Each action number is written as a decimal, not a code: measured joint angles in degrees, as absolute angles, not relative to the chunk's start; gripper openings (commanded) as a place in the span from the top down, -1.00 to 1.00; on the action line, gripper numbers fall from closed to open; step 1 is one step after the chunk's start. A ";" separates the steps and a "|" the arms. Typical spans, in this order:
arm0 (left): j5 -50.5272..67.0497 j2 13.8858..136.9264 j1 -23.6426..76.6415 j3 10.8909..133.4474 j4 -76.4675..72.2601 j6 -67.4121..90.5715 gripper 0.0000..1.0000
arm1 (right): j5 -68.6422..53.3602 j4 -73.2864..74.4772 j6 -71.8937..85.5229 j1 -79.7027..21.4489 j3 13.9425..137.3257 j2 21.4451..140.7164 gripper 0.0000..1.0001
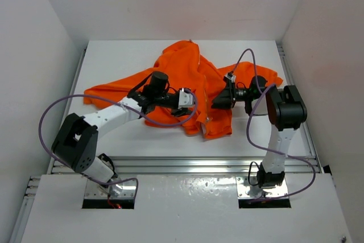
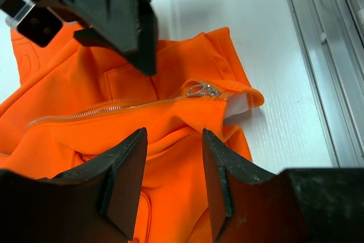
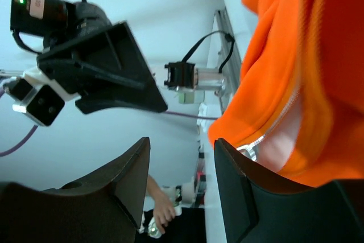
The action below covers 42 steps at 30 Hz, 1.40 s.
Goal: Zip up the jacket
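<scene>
The orange jacket (image 1: 187, 72) lies crumpled on the white table, its hem toward the arms. In the left wrist view the jacket (image 2: 85, 83) shows its pale zipper (image 2: 102, 106) running to a metal pull (image 2: 202, 90) at the hem corner. My left gripper (image 2: 173, 140) is open and empty, hovering over fabric just short of the pull; it also shows in the top view (image 1: 190, 107). My right gripper (image 1: 219, 102) faces it from the right, open and empty (image 3: 182, 146), with the jacket's hem (image 3: 296, 44) and pull (image 3: 248, 151) beside its right finger.
An aluminium rail (image 1: 199, 163) runs along the table's near edge, also in the left wrist view (image 2: 330, 55). Purple cables (image 1: 57, 109) loop off both arms. White walls enclose three sides. A person's hand (image 3: 162, 214) shows beyond the table edge.
</scene>
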<state>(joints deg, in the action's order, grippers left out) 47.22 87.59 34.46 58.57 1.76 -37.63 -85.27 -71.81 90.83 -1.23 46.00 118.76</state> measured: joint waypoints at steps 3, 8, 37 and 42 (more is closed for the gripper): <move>45.71 87.57 35.00 58.57 0.45 -36.53 0.02 | -85.76 -71.83 92.88 -0.91 43.83 114.83 -0.11; 42.52 86.94 36.58 58.57 -1.58 -34.17 0.02 | -85.73 -71.92 99.37 1.85 45.01 107.68 -0.14; 28.58 85.49 39.86 58.94 -6.98 -22.37 0.00 | -64.84 72.49 -21.56 -3.88 76.77 110.69 -0.22; 28.69 85.49 39.86 58.63 -6.98 -22.37 0.00 | -63.70 69.04 -19.07 -3.97 76.40 111.87 -0.24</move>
<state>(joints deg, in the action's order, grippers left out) 28.69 85.49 39.86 58.63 -6.98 -22.37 -63.70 69.04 -19.07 -3.97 76.40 111.87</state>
